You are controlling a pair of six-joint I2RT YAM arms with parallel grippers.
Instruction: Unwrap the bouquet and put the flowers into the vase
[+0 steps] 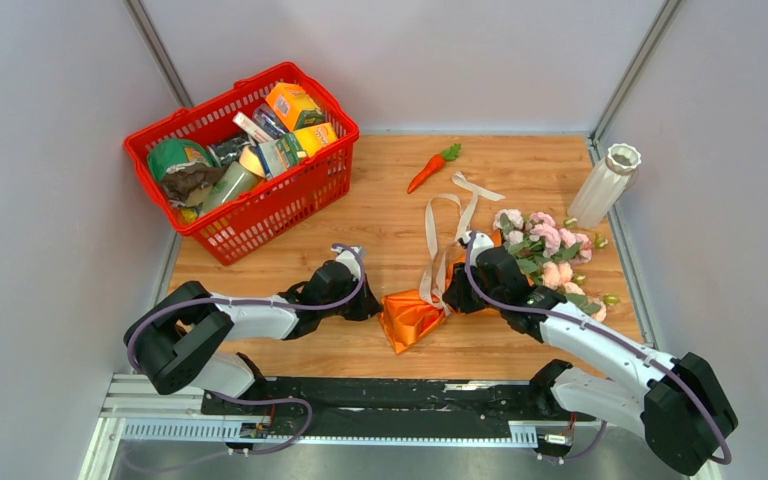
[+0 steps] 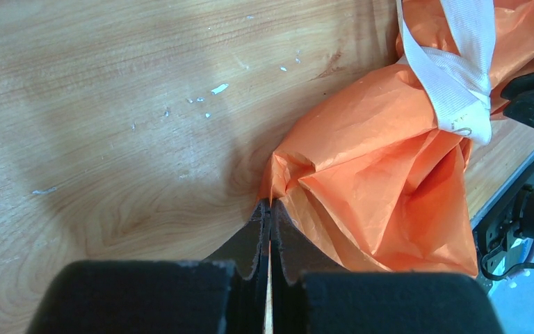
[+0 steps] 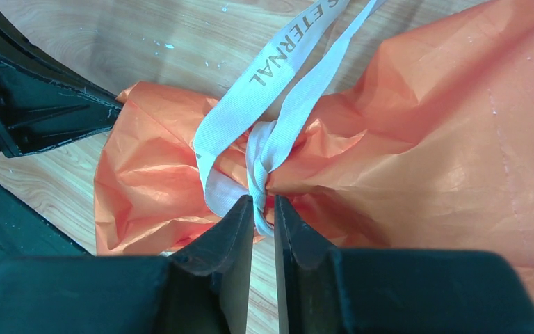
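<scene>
The bouquet's orange wrapping paper (image 1: 410, 318) lies crumpled on the wooden table between my two grippers. My left gripper (image 2: 270, 209) is shut on a pinched corner of the paper (image 2: 382, 174). The cream ribbon (image 1: 440, 240) is still knotted around the wrap (image 3: 459, 139). Its knot (image 3: 261, 149) sits just beyond my right gripper (image 3: 263, 202), whose jaws stand narrowly apart with a ribbon strand between the tips. The pink flowers (image 1: 550, 250) lie spread on the table right of the right gripper (image 1: 452, 295). The white ribbed vase (image 1: 605, 185) stands upright at the far right.
A red basket (image 1: 270, 205) full of groceries sits at the back left. A toy carrot (image 1: 432, 168) lies behind the ribbon. Grey walls close in the table on three sides. The vase stands close to the right wall.
</scene>
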